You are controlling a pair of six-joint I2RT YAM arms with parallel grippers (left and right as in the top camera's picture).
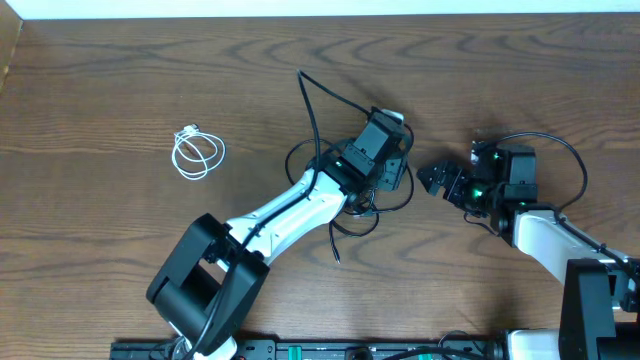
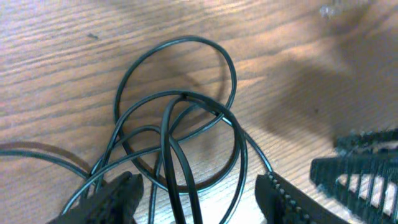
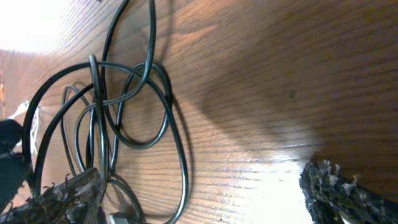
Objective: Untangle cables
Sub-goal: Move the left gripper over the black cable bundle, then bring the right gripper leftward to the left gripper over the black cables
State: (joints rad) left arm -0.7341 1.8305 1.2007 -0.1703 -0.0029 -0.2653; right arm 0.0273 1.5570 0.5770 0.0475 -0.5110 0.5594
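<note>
The black cable [image 1: 314,110] lies in a tangle of loops at the table's middle, with one end trailing toward the front. My left gripper [image 1: 388,165] hangs over the tangle, open. In the left wrist view its fingers [image 2: 199,202] straddle several strands of the black cable [image 2: 231,68] without closing on them. My right gripper [image 1: 436,180] is open and empty just right of the tangle. In the right wrist view its fingers [image 3: 202,196] are wide apart, and the black cable's loops [image 3: 180,143] lie by the left finger. The white cable [image 1: 198,153] lies coiled apart at the left.
The wooden table [image 1: 120,80] runs to a pale wall at the back. My right gripper's toothed fingers show at the right edge of the left wrist view [image 2: 360,168], close to the left gripper. The arm bases stand at the front edge.
</note>
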